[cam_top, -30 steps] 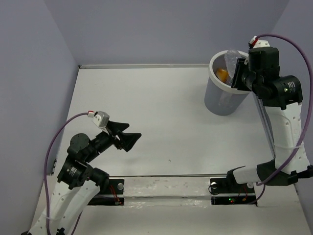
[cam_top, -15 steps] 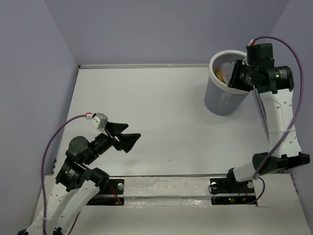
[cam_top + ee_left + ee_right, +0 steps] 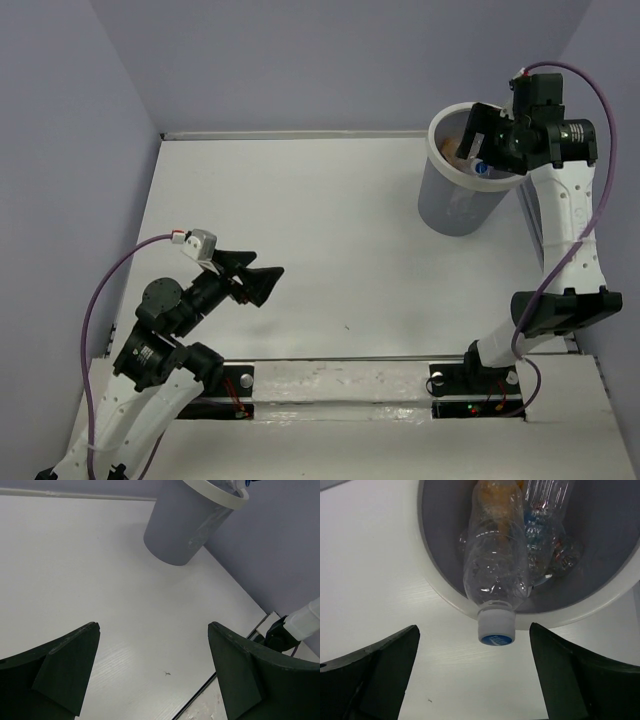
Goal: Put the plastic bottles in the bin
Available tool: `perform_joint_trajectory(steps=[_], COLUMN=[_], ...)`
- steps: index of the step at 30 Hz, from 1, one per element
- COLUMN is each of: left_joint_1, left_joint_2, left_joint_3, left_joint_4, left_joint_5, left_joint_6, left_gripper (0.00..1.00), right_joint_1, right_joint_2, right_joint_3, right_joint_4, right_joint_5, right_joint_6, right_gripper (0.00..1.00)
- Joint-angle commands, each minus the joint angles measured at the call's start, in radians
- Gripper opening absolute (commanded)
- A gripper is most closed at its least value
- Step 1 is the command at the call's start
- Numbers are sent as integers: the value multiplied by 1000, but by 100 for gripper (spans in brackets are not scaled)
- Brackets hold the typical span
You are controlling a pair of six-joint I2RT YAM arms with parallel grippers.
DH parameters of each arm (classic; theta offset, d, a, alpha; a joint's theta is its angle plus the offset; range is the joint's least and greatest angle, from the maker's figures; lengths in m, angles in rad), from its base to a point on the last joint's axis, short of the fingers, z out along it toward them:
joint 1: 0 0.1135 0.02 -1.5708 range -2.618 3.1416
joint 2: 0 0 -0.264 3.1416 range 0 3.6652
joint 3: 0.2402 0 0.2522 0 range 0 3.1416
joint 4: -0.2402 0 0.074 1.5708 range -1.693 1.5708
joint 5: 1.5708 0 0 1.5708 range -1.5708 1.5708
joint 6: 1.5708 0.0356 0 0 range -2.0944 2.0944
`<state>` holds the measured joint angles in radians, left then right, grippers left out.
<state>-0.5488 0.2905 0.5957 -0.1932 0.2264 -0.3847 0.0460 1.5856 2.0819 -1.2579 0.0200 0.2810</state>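
My right gripper [image 3: 484,146] hangs open over the bin [image 3: 462,200], a round grey bucket with a white rim [image 3: 443,594]. Just below its jaws, a clear bottle [image 3: 495,575] with a white, blue-topped cap [image 3: 495,627] lies free, body inside the bin and cap over the near rim. Neither finger touches it. Deeper inside lie an orange bottle [image 3: 496,502], a blue-labelled bottle [image 3: 539,522] and other clear plastic. My left gripper [image 3: 268,265] is open and empty above the table's front left, far from the bin [image 3: 182,527].
The bin stands at the table's far right corner, close to the lilac side wall [image 3: 610,90] and back wall [image 3: 330,60]. A metal rail [image 3: 340,362] runs along the near edge between the two arm bases.
My right gripper has opened and let go of the clear bottle, which now rests free in the bin's mouth. The right wrist shifted over the bin. The left arm barely moved.
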Motion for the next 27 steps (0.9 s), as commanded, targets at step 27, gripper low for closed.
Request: perform_joint_trajectory(steps=[27], left_joint_1=[-3], left_joint_2=[75], left_joint_3=[403], left_joint_4=[230], left_joint_5=[-189], left_joint_6=[53], left_gripper=[99], right_joint_1=[-3], right_joint_2=[-1047], right_joint_3=[-621], right_joint_4=[1098], right_joint_5=[-586], right_joint_6=[104], right_gripper=[100])
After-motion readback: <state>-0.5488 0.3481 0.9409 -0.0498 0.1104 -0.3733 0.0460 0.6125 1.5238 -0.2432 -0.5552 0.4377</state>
